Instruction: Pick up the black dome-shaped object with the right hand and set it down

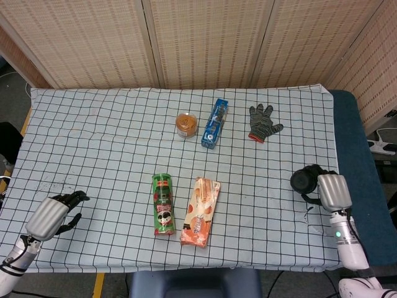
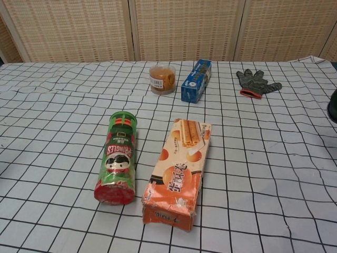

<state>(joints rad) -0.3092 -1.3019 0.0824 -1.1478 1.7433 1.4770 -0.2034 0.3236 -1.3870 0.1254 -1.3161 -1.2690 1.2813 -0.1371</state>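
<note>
Still, far left: left hand (image 1: 49,214) is held above the checked cloth at the near left corner of the bench (image 1: 99,143), dark fingers curled in with nothing between them
Left of centre: green Pringles can (image 1: 163,204) lies on its side, lengthwise toward the camera, red lid end nearest in the chest view
Just beside it: orange biscuit box (image 1: 200,211) lies flat, roughly parallel with the can, a narrow strip of cloth between the two
Far centre: small clear tub (image 1: 186,125) with brownish contents and a white label stands upright
Next along: blue carton (image 1: 214,123) lies just to the right of the tub, its long side running away from the camera
Far right of the row: grey knit glove (image 1: 263,122) with a red cuff lies flat, fingers pointing away, well apart from the carton
Right edge: black dome-shaped object (image 1: 304,180) sits in the grasp of the right hand (image 1: 329,189), over the right border of the cloth near the blue padded edge of the bench; whether it touches the cloth cannot be told from the head view
Right hand: pale back of the hand faces up, dark fingers (image 1: 312,197) wrapped around the dome from its right side
Chest view: only a dark sliver at the right frame edge shows there, too little to read
</note>
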